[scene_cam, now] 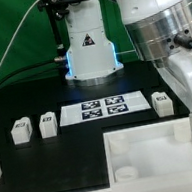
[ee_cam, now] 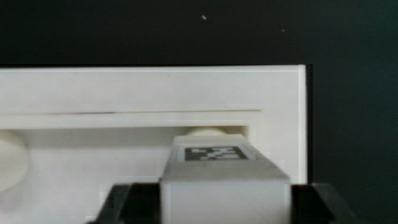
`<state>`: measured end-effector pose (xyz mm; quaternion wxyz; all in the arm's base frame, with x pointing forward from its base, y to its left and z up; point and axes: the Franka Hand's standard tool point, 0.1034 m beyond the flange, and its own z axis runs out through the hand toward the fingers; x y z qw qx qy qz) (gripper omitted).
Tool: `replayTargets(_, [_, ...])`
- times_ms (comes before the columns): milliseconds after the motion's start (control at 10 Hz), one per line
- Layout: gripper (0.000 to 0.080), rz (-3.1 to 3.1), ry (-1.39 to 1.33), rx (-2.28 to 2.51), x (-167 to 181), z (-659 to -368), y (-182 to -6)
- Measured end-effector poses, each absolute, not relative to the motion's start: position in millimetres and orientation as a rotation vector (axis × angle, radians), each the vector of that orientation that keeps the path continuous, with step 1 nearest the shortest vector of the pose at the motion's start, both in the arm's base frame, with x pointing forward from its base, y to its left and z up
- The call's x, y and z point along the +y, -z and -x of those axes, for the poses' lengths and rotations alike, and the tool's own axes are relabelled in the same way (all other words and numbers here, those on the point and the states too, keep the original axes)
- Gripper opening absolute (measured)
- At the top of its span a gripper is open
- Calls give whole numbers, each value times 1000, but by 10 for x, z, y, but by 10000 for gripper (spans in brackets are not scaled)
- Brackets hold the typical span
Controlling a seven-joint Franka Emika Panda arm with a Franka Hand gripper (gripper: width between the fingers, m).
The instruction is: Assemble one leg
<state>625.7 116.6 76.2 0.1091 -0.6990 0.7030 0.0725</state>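
In the wrist view, the pincer [ee_cam: 217,200] is clenched on a white leg [ee_cam: 219,163] whose square marker faces the camera, held over the large white square panel [ee_cam: 160,95] beside a round socket. The exterior view shows part of the held leg beside the arm at its right edge, above the panel [scene_cam: 153,145] on the black counter [scene_cam: 44,163]. Farther back it shows what the wrist view misses: 3 loose legs [scene_cam: 21,130] [scene_cam: 48,123] [scene_cam: 163,103] and the marker board [scene_cam: 103,107].

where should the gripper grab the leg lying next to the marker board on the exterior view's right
Take the leg across its two flat side faces, coming straight down from above. It lies on its side and apart from the marker board, so there looks to be room for a finger on each side.
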Motion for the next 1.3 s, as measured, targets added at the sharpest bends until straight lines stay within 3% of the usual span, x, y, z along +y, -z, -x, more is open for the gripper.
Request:
replayTargets(100, [297, 2095, -207, 2024, 1166, -6254, -757])
replayTargets(300, [589, 2241, -213, 1888, 1192, -6210, -750])
replayTargets(600, [647, 2623, -156, 1366, 1179, -6217, -774])
replayTargets(1200, [649, 3032, 31, 110, 1196, -6272, -781])
replayTargets(1300, [649, 3025, 27, 166, 1199, -6269, -776])
